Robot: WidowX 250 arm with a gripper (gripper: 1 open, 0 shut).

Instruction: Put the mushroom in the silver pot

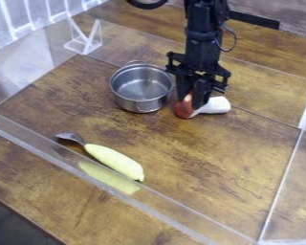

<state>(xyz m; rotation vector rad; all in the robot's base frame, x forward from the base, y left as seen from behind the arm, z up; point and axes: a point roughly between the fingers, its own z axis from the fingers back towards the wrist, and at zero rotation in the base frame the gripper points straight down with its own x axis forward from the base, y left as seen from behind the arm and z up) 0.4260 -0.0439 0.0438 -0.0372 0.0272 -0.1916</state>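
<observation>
The mushroom (185,109) lies on the wooden table just right of the silver pot (142,88); its reddish-brown cap shows below the fingers and its white stem (214,105) sticks out to the right. My gripper (194,100) points straight down over it, with its black fingers drawn in tight on the cap. The pot stands upright and holds nothing I can see.
A spoon with a thick pale yellow handle (115,162) lies at the front left beside a clear acrylic wall (142,201) that fences the table. A clear stand (81,38) sits at the back left.
</observation>
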